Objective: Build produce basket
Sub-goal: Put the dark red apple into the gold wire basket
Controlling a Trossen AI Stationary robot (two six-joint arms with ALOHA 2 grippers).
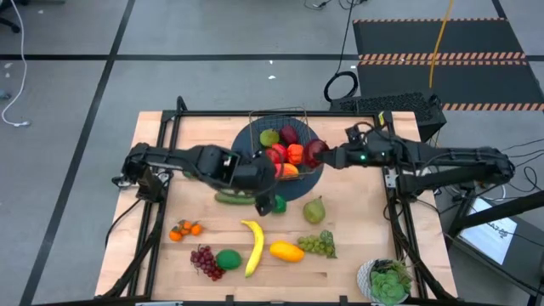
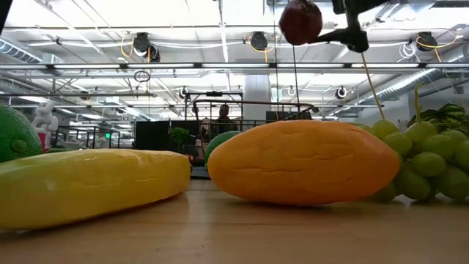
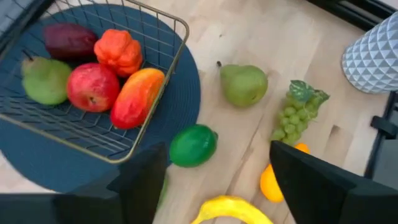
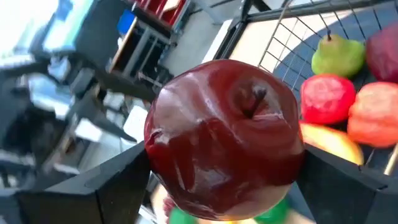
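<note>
On the pale wooden table (image 1: 340, 263) the wire basket (image 1: 255, 127) sits on a round dark-blue mat (image 1: 246, 144) toward the far edge, already holding several glossy fruits — a green pear, red ones, an orange lobed piece. The right gripper (image 4: 217, 186) clamps a shiny dark-red apple (image 4: 227, 137) at the basket's right rim, while the left gripper (image 3: 217, 180), fingers apart and empty, hangs over a lime (image 3: 193, 145) just beside the mat. About half remains out — banana (image 1: 252, 245), mango (image 1: 286, 251), grapes (image 1: 317, 245), pear (image 1: 314, 209), all nearer than the basket.

Glossy dark red apple (image 4: 224, 137); thin metal wire basket (image 3: 155, 93); pale wooden tabletop (image 1: 340, 272); matt, finely textured mango (image 2: 300, 161).
</note>
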